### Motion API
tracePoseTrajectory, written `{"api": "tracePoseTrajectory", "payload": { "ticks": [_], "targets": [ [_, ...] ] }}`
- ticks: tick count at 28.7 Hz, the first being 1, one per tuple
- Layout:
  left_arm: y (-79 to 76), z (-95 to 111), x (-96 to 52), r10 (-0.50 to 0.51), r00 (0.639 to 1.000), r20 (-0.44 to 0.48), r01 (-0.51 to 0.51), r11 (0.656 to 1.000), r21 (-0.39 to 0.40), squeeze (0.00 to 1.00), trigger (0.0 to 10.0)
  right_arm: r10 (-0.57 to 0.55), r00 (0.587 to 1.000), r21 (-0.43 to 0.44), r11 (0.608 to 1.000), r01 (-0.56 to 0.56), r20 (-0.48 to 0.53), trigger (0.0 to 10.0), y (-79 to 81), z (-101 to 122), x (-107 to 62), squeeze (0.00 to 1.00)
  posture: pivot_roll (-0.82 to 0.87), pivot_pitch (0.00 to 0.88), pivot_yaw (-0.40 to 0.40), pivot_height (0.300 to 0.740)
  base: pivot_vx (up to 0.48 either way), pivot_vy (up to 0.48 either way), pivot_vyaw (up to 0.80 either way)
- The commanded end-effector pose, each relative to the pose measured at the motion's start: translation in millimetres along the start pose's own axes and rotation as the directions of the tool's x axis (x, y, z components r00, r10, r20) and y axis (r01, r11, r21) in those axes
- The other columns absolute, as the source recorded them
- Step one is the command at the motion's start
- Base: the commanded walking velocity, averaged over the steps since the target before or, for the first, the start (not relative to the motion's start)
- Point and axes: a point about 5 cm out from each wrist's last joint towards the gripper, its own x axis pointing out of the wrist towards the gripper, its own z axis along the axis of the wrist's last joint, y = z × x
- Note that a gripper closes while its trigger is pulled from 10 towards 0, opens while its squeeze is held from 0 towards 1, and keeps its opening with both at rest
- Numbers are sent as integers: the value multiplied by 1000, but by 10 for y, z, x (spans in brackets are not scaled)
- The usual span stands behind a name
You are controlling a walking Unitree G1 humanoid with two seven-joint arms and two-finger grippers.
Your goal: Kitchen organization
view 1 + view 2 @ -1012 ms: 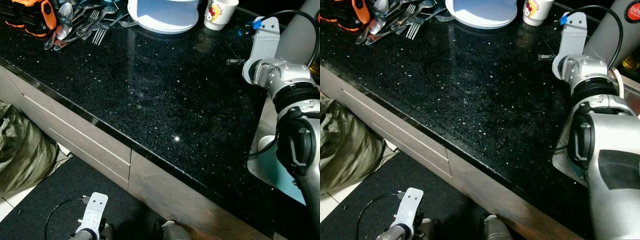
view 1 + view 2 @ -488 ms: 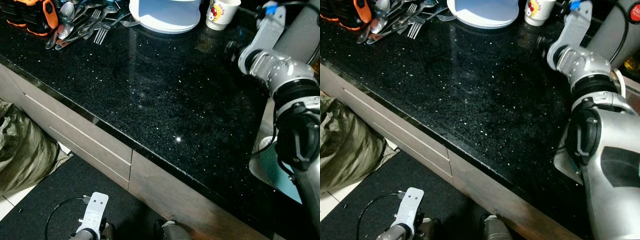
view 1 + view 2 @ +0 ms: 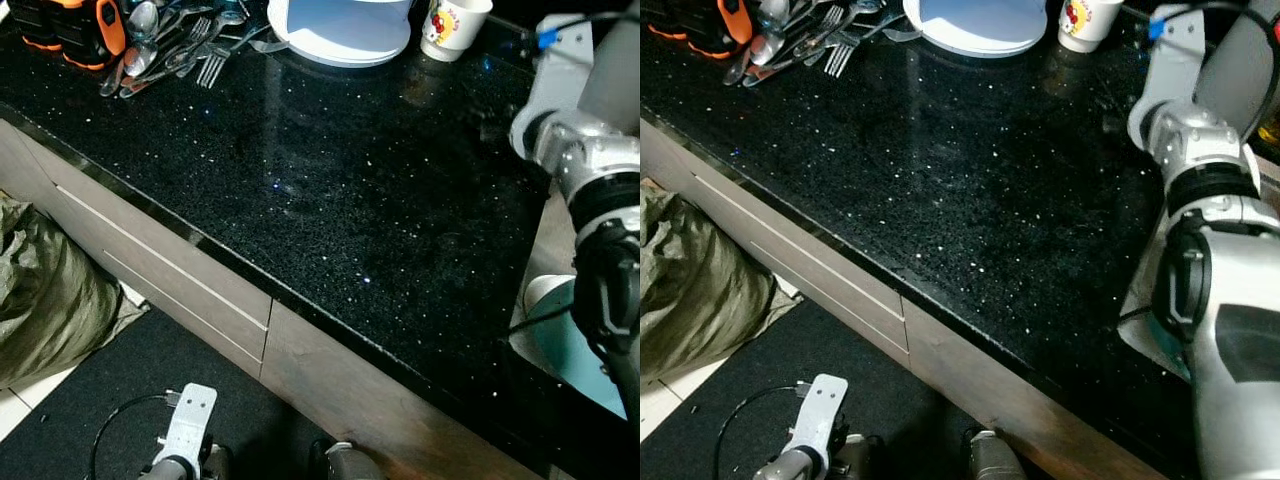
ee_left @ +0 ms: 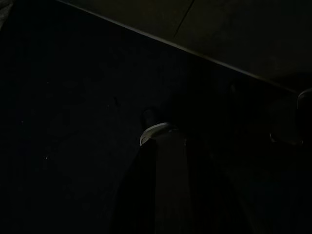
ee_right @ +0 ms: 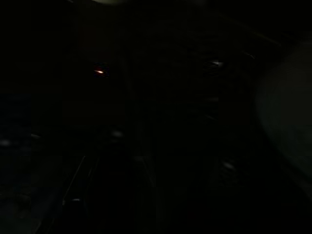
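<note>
Lying heaped at the far left corner of the black speckled table (image 3: 330,190): a pile of forks and spoons (image 3: 170,50), tines pointing toward the middle; sitting just beside the cutlery on its left, an orange-and-black object (image 3: 75,25); resting further along the back edge, a white rounded stand (image 3: 340,30), reflecting in the glossy surface; standing just right of that, a white mug (image 3: 452,25) with a cartoon print.

Reaching over the far right part of the table, the silver right arm (image 3: 1185,140), wrist bent near the mug but apart from it; right tool hidden behind the wrist, grip state impossible to tell; right wrist view too dark to make anything out.

Lying at the right edge under the arm, a pale teal-and-white object (image 3: 565,330), partly covered.

Running below the table edge, grey drawer fronts (image 3: 160,290); slumping on the floor at the left, an olive green bag (image 3: 45,310); covering the floor in front, a dark mat (image 3: 110,400).

Hanging idle low down, the left tool (image 4: 163,146), barely showing in the dark wrist view; fingers' state impossible to tell.
</note>
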Motion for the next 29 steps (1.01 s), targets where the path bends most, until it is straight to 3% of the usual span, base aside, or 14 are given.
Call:
{"api": "tracePoseTrajectory", "payload": {
  "ticks": [1,5,12,19,20,21,22,29],
  "targets": [
    [-46,-162,-45,-14,998,-58,13,1000,-12,0,10000,-33,998,24,999,34,-53,10000,-109,-122,-19,0,88,280,-112,740,0,0,0],
    [-37,-168,-48,-10,998,-60,9,1000,-12,0,10000,-26,981,61,997,38,-193,10000,-170,-364,-45,0,85,281,-110,740,0,0,0],
    [-30,-167,-49,-9,998,-58,8,1000,-11,0,10000,-5,971,78,997,25,-241,10000,-170,-451,-56,0,85,282,-109,740,0,0,0],
    [-28,-164,-49,-10,998,-56,10,1000,-8,0,10000,42,954,40,999,-31,-297,10000,-121,-518,-61,0,82,276,-109,740,0,0,0],
    [-28,-165,-49,-10,998,-55,9,1000,-7,0,10000,54,948,22,999,-50,-314,7961,-107,-541,-62,0,82,276,-109,740,0,0,0],
    [-28,-165,-49,-10,998,-55,9,1000,-7,0,10000,54,948,22,999,-50,-314,7961,-107,-541,-62,0,82,276,-109,740,0,0,0],
    [-28,-164,-49,-9,998,-55,8,1000,-8,0,10000,65,941,3,998,-68,-332,0,-95,-567,-65,0,80,274,-111,740,0,0,0],
    [-39,-156,-45,-8,999,-52,8,1000,-9,0,10000,98,919,-40,992,-123,-381,0,-45,-649,-67,0,78,270,-115,740,0,0,0]
  ]
}}
